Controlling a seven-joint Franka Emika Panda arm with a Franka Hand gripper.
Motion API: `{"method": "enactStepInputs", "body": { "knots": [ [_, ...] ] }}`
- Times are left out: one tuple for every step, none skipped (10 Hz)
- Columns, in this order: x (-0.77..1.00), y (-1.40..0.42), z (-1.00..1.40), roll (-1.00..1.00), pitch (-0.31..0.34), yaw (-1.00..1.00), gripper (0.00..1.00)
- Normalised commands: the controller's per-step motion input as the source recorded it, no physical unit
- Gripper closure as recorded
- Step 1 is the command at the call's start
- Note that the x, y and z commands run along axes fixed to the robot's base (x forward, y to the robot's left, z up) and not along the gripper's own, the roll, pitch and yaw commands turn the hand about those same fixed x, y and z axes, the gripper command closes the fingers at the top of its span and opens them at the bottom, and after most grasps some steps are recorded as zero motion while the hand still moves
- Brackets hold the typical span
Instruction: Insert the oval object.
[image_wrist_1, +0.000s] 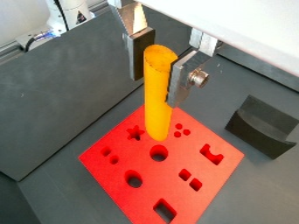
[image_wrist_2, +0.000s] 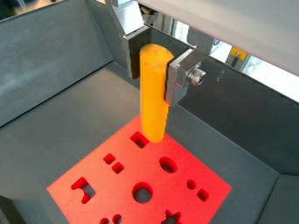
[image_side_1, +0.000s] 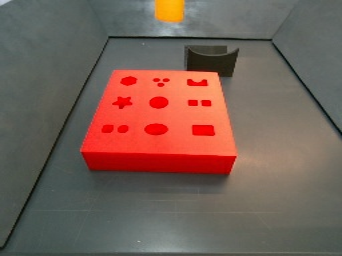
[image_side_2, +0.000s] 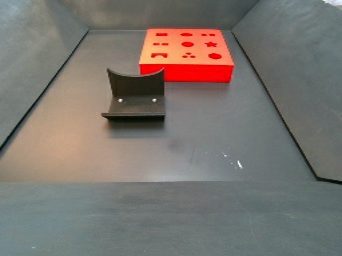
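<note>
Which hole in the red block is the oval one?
The wide hole mid-row on the block's edge nearest that side camera, between paired dots and rectangle; the centre hole is round. The gripper holds the peg above the block.

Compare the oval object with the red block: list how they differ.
The oval object is orange-yellow, a smooth rounded peg; the red block is red, flat and pierced with shaped holes. The oval object stands upright, clamped in the gripper above the red block, which lies on the floor. Both are plain, single-coloured pieces.
</note>
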Motion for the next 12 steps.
{"method": "enactStepInputs", "body": {
  "knots": [
    [0.0,0.0,-0.15,-0.01,-0.06,0.0,1.0],
    [0.0,0.0,-0.1,0.0,-0.03,0.0,1.0],
    [0.0,0.0,-0.05,0.0,-0.016,0.0,1.0],
    [0.0,-0.05,-0.26,0.0,-0.049,0.02,1.0],
    [0.0,-0.27,-0.48,0.0,-0.064,0.38,1.0],
    [0.0,-0.41,-0.65,0.05,-0.111,0.66,1.0],
    [0.0,-0.24,-0.72,0.01,-0.063,0.87,1.0],
    [0.0,-0.09,-0.65,0.0,-0.076,0.96,1.0],
    [0.0,-0.16,-0.67,0.0,-0.139,0.87,1.0],
    [0.0,-0.15,-0.68,0.0,-0.147,0.58,1.0],
    [0.0,-0.21,-0.52,0.0,-0.183,0.37,1.0],
    [0.0,-0.25,-0.46,0.08,-0.184,-0.09,1.0]
  ]
}}
